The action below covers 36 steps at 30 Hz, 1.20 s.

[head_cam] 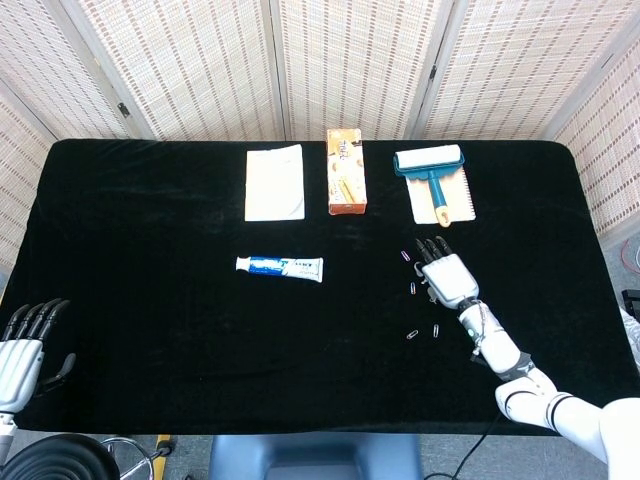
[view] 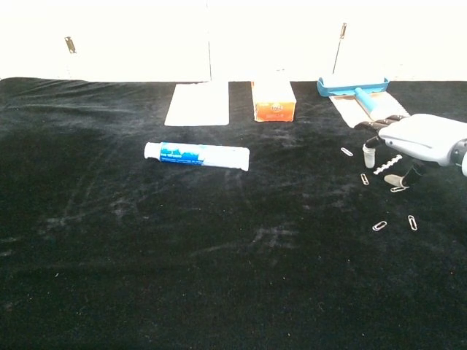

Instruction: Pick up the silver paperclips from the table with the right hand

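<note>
Several silver paperclips lie loose on the black table right of centre: one (head_cam: pixel 405 255) by the fingertips, one (head_cam: pixel 413 289) left of the hand, and a pair (head_cam: pixel 411 334) (head_cam: pixel 436 331) nearer the front. The chest view shows them too, one at the far left (view: pixel 347 152), one (view: pixel 364 179) below it, one (view: pixel 398 189) under the thumb, and the pair (view: pixel 379 226) (view: pixel 413 222). My right hand (head_cam: pixel 443 272) (view: pixel 411 137) hovers palm down over the cluster, fingers spread, holding nothing. My left hand (head_cam: pixel 20 342) hangs off the front left corner, fingers extended.
A toothpaste tube (head_cam: pixel 280 267) lies mid-table. Along the back stand a white paper pad (head_cam: pixel 274 182), an orange box (head_cam: pixel 345 172) and a blue lint roller (head_cam: pixel 430 165) on a white sheet. A small white twisted piece (view: pixel 387 162) lies under my right hand.
</note>
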### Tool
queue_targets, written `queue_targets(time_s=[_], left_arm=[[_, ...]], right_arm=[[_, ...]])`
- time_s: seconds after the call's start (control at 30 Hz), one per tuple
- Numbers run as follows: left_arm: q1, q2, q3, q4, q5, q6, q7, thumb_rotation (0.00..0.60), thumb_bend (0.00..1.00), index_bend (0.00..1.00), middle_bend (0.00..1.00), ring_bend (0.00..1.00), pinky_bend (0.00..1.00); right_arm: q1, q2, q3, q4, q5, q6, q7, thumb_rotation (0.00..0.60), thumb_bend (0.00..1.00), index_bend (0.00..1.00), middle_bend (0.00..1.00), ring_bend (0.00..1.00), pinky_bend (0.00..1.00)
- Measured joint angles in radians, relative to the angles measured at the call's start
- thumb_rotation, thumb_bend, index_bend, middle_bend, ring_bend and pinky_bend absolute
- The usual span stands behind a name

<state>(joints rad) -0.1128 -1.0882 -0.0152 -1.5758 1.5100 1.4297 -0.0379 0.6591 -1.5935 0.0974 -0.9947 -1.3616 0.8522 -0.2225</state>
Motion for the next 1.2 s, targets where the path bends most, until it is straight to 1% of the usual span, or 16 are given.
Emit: queue_targets(time_s=[0.37,1.07,1.2], left_arm=[[-0.003,-0.001,-0.001,0.002,-0.005,-0.006,0.0,0.6,0.46,0.0,0.11,0.1,0.07],[-0.006,0.0,0.0,0.004,-0.007,-0.01,-0.004,0.6,0.46,0.0,0.11,0.1,0.07],[-0.006,0.0,0.001,0.005,-0.004,-0.009,-0.006,0.6,0.46,0.0,0.11,0.1,0.07]], right_arm=[[0.008,-0.024,0.003,0.034,0.015,-0.004,-0.006,0.6,0.41,0.46,0.0,0.0,0.0],[0.013,-0.05,0.002,0.065,0.024,0.001,-0.012,0.6,0.41,0.49,0.0,0.0,0.0],[0.012,-0.052,0.005,0.067,0.028,0.005,-0.017,0.6,0.41,0.55,0.0,0.0,0.0]])
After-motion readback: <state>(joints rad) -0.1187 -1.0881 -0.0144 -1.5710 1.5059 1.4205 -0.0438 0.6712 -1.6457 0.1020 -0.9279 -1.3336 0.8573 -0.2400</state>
